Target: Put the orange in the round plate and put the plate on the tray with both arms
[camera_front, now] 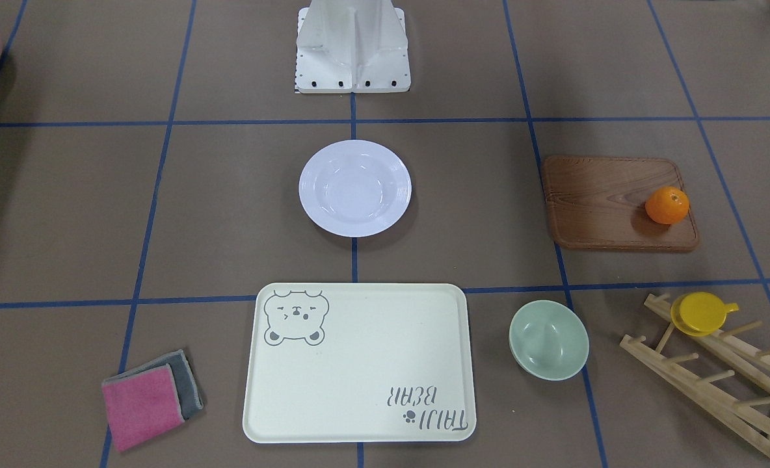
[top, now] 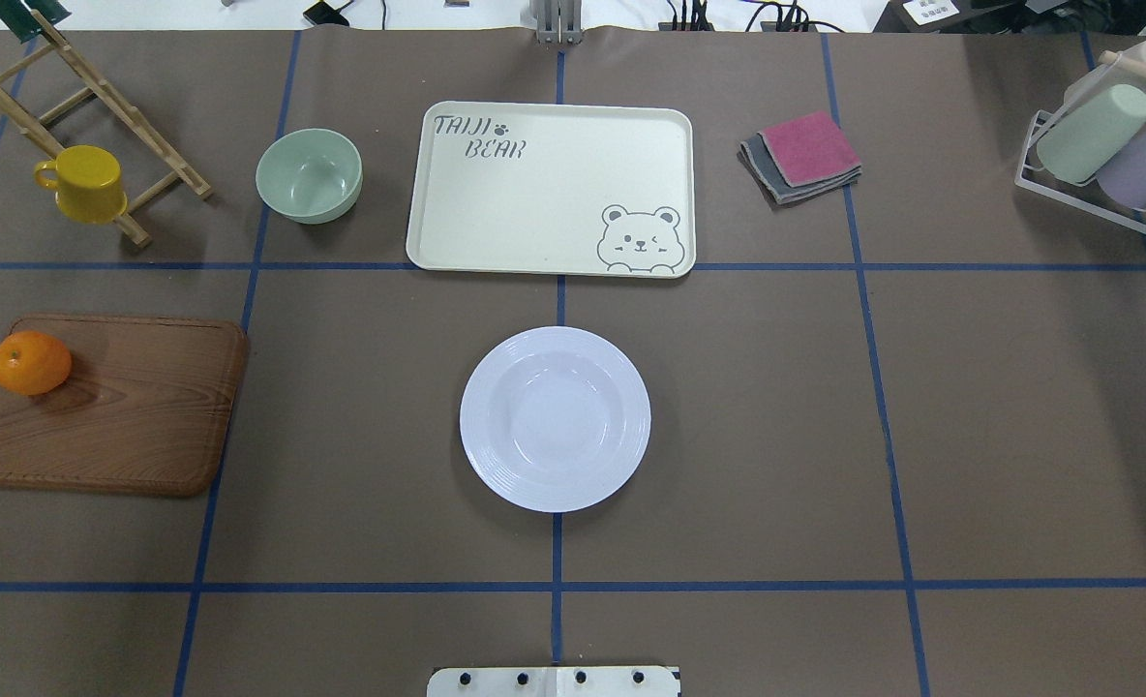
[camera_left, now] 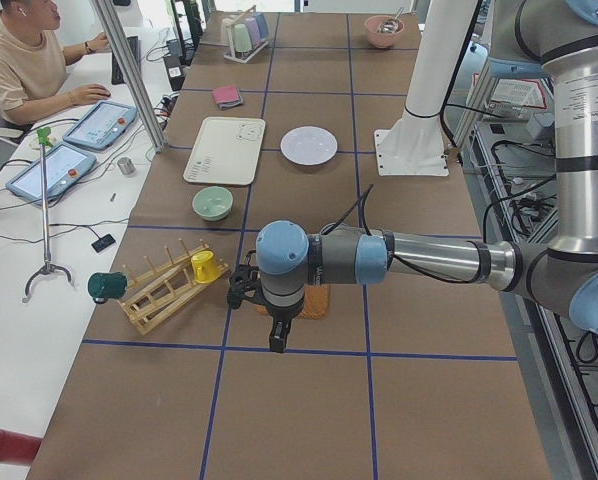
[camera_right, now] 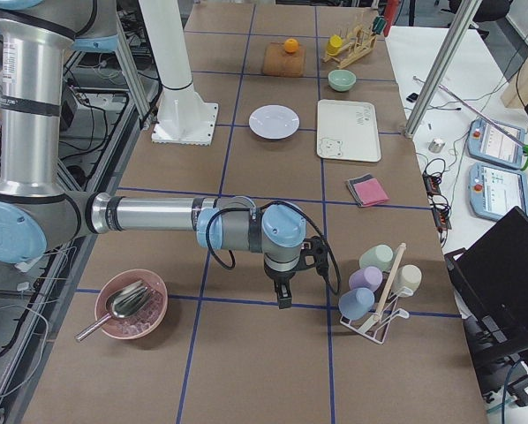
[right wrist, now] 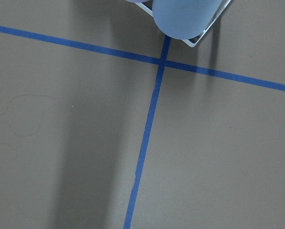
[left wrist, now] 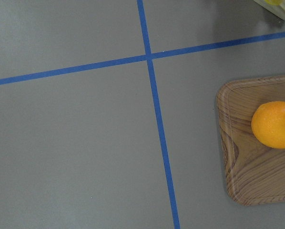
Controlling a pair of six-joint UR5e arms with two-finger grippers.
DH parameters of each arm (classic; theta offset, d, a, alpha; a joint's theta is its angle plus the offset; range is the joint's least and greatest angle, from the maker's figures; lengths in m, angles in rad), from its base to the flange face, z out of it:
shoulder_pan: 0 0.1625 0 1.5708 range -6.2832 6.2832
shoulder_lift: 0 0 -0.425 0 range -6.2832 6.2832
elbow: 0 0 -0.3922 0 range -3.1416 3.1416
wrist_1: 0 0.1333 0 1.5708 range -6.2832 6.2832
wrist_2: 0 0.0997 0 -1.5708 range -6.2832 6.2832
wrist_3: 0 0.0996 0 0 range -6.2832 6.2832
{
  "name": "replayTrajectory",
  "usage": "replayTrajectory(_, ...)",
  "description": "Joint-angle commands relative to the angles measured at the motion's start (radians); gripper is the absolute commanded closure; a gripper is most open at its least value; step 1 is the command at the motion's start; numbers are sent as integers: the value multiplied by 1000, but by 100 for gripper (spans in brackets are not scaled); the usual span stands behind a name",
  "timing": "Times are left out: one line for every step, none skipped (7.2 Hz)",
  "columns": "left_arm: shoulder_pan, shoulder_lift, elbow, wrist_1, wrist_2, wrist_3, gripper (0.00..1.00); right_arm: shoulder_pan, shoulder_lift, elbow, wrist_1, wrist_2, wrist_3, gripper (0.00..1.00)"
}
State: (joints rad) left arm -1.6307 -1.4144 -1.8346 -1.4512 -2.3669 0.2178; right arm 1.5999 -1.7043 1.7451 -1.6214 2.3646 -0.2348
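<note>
Look for the orange [top: 31,362] on the wooden board [top: 118,426], at the board's far corner toward the left end of the counter [top: 825,436], well apart from the rest of the task's things. Expect a light, firm fruit with slightly giving, dimpled skin. Being round, likely to roll toward the board's edge if nudged. Take it from above across the widest part, with gentle pressure only.

Find the round plate [top: 555,418] empty at the counter's middle, straight out from the robot's base, and the tray [top: 534,194] just beyond it toward the far edge, also bare. Treat the plate as stiff, glossy and probably slippery, possibly breakable. Too wide to span with one gripper, so pinch the ridged rim at opposite sides, one arm each. Keep it level, to hold the orange in the sunken centre.

Cannot tell the opening of the left gripper [camera_left: 277,338], hanging fingers-down above the counter just beside the board, with nothing seen held. Same for the right gripper [camera_right: 284,296], hanging near the cup rack [camera_right: 379,283] toward the counter's right end. Judging by the left wrist view, with the orange at the picture's side rather than its middle, expect to need a short shift over the board before any descent.
</note>
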Motion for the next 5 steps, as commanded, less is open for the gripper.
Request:
replayTrajectory(0,-1,-17,2,0,-3,1,0,0,2,0,1,0,0)
replayTrajectory(2,-2,-12,3,0,0,1,-1,0,7,0,1,0,0)
replayTrajectory(2,-2,-9,-6,2,2,1,-2,0,19,0,1,2,0)
replayTrajectory(8,-18,-20,-15,-1,-8,1,-6,8,22,0,2,3,0)
replayTrajectory(27,-67,-18,-55,-6,-6,1,-27,14,36,0,2,27,0)
